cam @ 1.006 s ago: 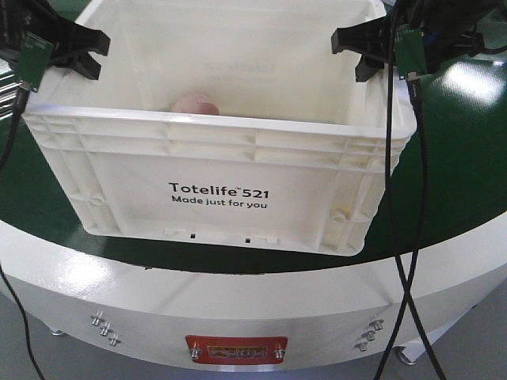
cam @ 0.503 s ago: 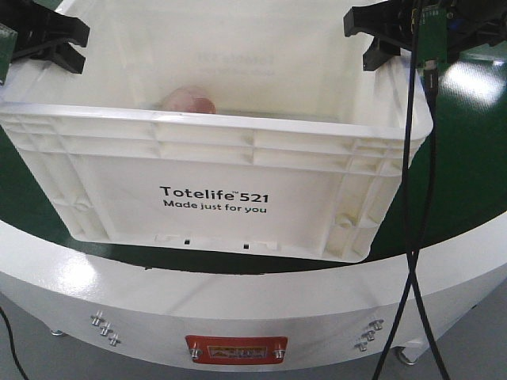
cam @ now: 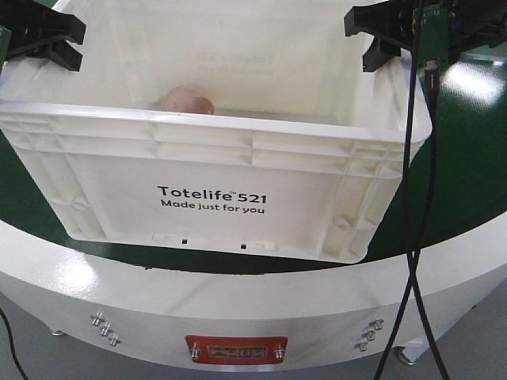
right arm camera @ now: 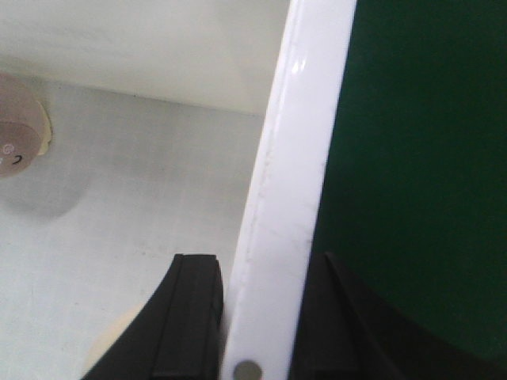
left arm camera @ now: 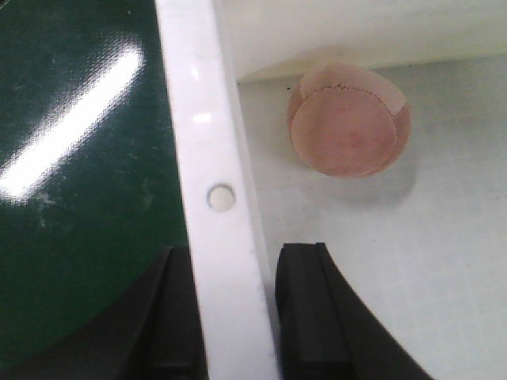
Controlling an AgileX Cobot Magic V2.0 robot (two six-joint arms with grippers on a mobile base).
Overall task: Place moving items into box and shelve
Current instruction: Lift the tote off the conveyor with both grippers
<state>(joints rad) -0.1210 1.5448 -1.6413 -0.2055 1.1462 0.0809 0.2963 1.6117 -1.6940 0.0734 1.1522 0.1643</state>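
Green, white-rimmed table (cam: 467, 182) beneath the box (cam: 214, 158)

The left hand (cam: 78, 46) and the right hand (cam: 360, 41) are both matte black, with blocky, flat-faced fingers (left arm camera: 305, 317) that have squared edges. A small green circuit board (cam: 434, 36) sits by the right hand. Thin black cables (cam: 409, 273) trail down from it and cross one another lower down.
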